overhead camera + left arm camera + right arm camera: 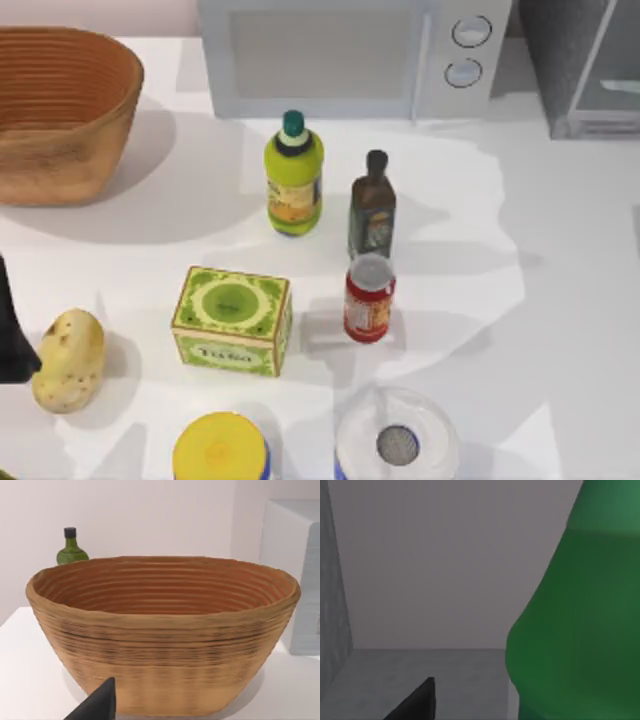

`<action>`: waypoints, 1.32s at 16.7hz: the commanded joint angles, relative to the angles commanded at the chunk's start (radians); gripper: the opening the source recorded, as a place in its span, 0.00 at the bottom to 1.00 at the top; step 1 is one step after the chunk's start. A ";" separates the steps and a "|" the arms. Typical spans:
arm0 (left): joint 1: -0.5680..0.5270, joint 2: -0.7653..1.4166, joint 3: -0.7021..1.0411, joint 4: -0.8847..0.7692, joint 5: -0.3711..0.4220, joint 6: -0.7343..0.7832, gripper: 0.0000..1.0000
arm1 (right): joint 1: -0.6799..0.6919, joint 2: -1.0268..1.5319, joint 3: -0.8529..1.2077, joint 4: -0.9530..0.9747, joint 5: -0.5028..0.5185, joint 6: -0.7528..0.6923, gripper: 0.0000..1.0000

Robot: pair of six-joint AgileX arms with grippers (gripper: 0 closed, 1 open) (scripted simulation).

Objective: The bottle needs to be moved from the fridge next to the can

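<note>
The bright green bottle (575, 630) stands very close in the right wrist view, upright on the floor of the grey fridge (435, 570). A dark part of my right gripper (415, 705) shows beside it, apart from the bottle. From above, the fridge (585, 70) is at the back right corner, cut off by the edge. The red can (369, 298) with its silver top stands upright near the table's middle. My left gripper (8, 330) is parked at the left edge, and its dark tip (97, 707) faces the basket.
A woven basket (60, 110) sits back left, with a small green bottle (71, 547) behind it. The white microwave (350, 55), yellow-green bottle (294, 175), brown bottle (373, 205), green box (232, 320), potato (68, 360), yellow-lidded tub (220, 448) and white roll (397, 440) surround the can.
</note>
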 joint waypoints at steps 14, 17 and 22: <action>0.000 0.000 0.000 0.000 0.000 0.000 1.00 | 0.001 0.004 0.008 -0.005 0.001 0.000 0.25; 0.000 0.000 0.000 0.000 0.000 0.000 1.00 | 0.001 0.004 0.008 -0.005 0.001 0.000 0.02; 0.000 0.000 0.000 0.000 0.000 0.000 1.00 | 0.001 0.004 0.008 -0.005 0.001 0.000 0.00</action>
